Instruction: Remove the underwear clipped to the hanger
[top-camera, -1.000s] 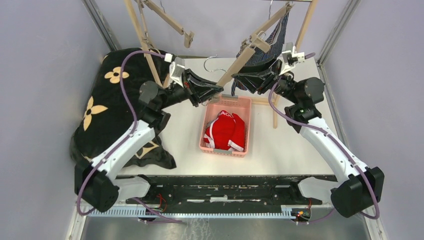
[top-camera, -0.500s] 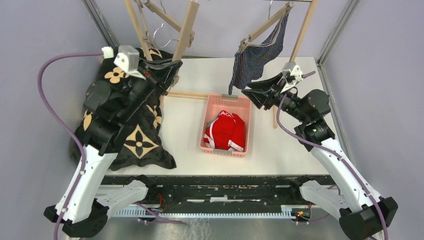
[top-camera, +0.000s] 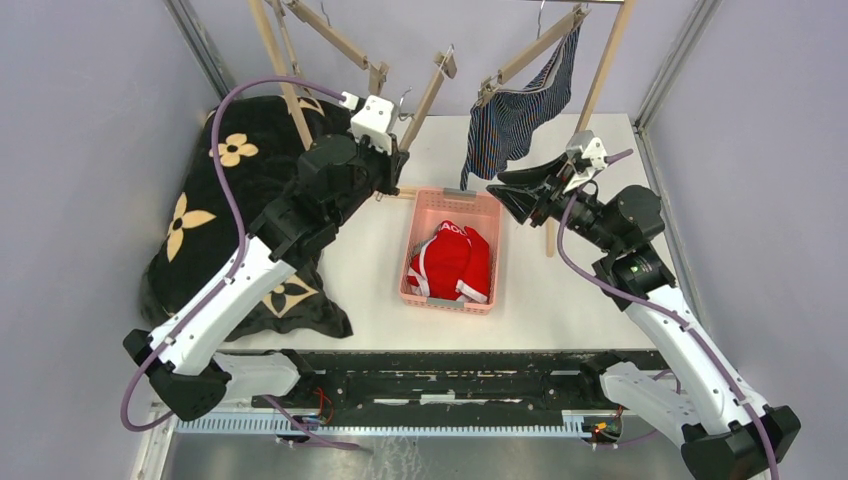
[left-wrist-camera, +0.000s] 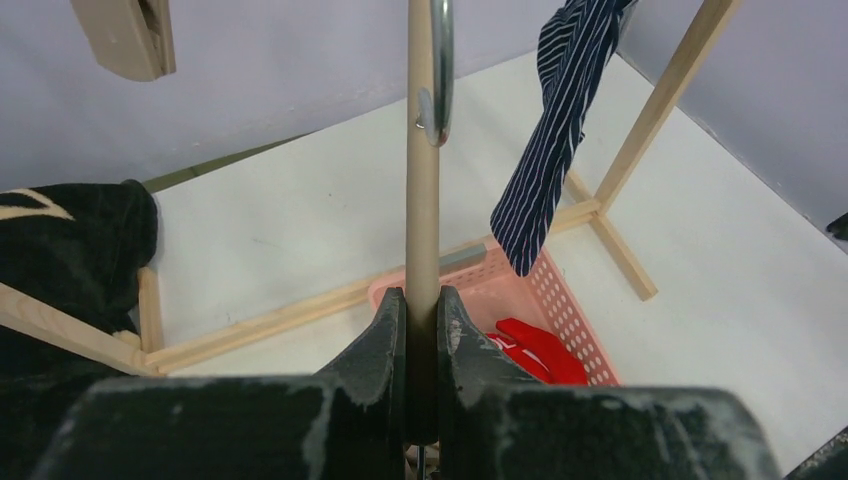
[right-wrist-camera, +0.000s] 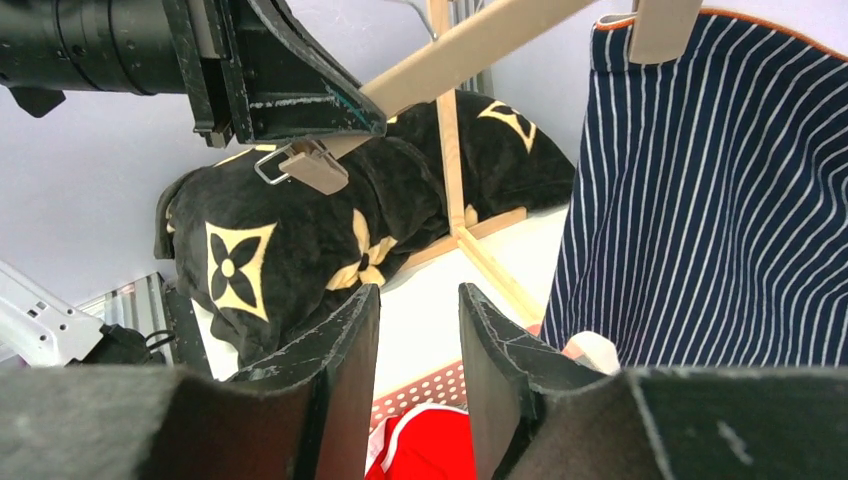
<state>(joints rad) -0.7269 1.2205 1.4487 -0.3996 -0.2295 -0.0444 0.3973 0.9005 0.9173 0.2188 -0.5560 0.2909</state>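
Two garments are showing: one pair of dark blue boxers (top-camera: 510, 120) and one pair of red briefs (top-camera: 448, 262). The boxers are hanging clipped to a wooden hanger (top-camera: 530, 48) just above and ahead of the right claw (top-camera: 508, 192), whose jaws are standing apart with nothing between them. The red briefs are lying in the single pink basket (top-camera: 409, 270) on the tabletop (top-camera: 560, 290), below and between both claws.

Three wooden hangers are showing in the top view. The left claw (top-camera: 397, 168) is clamping tight on the near end of the middle hanger (top-camera: 428, 100). One black blanket (top-camera: 215, 225) is lying to the left of the left claw.

The left wrist view is showing that grip closely, both fingers pressing on the bar, with a metal hook (left-wrist-camera: 441, 60) above them. The right wrist view is showing a clip (right-wrist-camera: 660, 25) pinching the boxers' waistband, which the top view is not making clear.
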